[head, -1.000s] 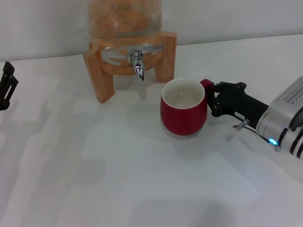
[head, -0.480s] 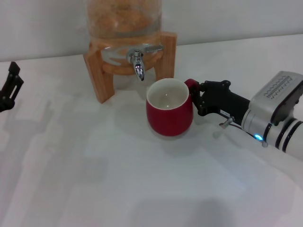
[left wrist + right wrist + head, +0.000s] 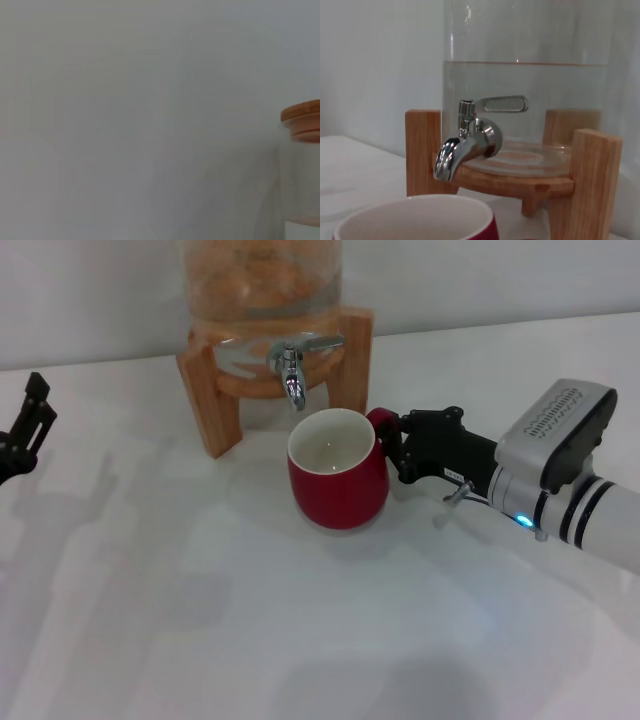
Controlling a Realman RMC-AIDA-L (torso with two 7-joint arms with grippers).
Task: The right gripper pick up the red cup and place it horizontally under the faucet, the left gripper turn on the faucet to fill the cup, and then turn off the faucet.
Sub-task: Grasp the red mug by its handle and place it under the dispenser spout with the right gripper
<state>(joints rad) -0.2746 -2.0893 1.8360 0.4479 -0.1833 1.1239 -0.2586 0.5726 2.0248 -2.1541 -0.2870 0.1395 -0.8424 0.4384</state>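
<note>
The red cup (image 3: 336, 478) stands upright on the white table, its white inside facing up, just in front of and slightly right of the faucet (image 3: 291, 373). My right gripper (image 3: 386, 452) is shut on the cup's red loop handle from the right. The chrome faucet has a flat lever handle and sits on a glass jar in a wooden stand (image 3: 212, 390). In the right wrist view the faucet (image 3: 465, 144) is above the cup's rim (image 3: 417, 216). My left gripper (image 3: 22, 426) is at the far left edge, away from the faucet.
The glass jar (image 3: 525, 85) holds clear liquid to a line near its upper part. The left wrist view shows only a wall and the jar's wooden lid (image 3: 302, 120). The white table (image 3: 300, 620) stretches in front of the cup.
My right gripper has slid the red cup to the left, closer to the faucet. The left gripper has shifted a little to the right at the edge.
</note>
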